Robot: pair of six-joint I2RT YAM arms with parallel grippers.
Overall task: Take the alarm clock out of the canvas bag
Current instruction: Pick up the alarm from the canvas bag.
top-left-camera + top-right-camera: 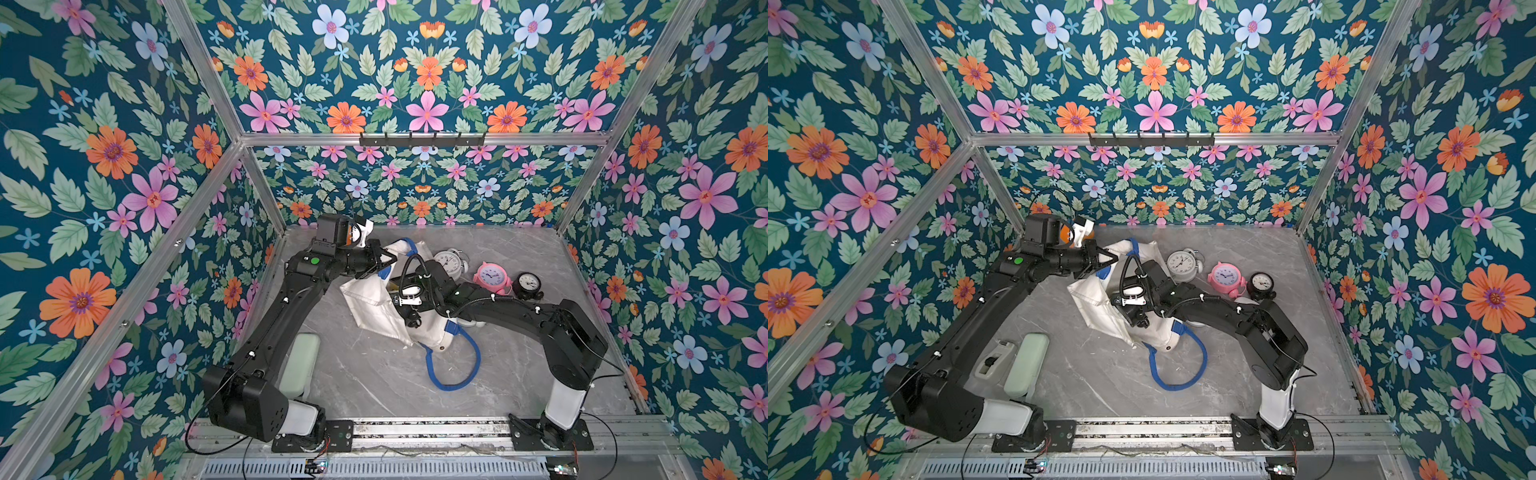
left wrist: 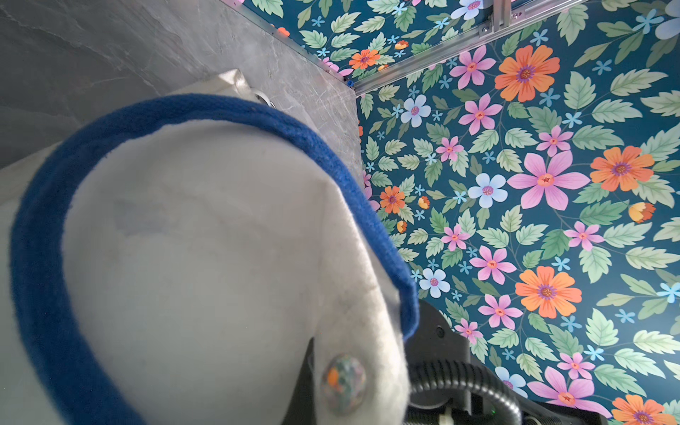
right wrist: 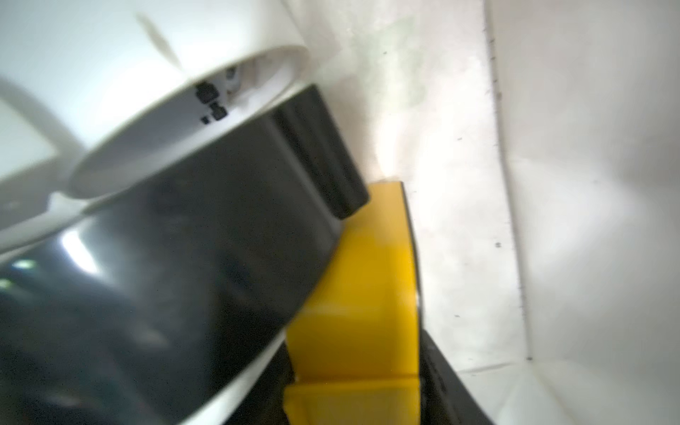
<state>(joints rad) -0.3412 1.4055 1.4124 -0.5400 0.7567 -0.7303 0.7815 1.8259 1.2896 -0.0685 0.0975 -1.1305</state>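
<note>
**Right claw deep inside the bag**

The canvas bag (image 1: 374, 299) lies crumpled in the middle of the tabletop (image 1: 365, 395). The left claw (image 1: 384, 261) is pinched tight on the bag's far left edge. The right arm (image 1: 478, 297) goes into the bag's mouth. The right claw is inside, about half open. Just right of the bag stand a white clock (image 1: 449, 262), a pink clock (image 1: 492, 277) and a black clock (image 1: 528, 284). Inside the bag, the right wrist view shows a blurry round thing (image 3: 184, 239) touching a yellow thing (image 3: 360, 294).
</note>
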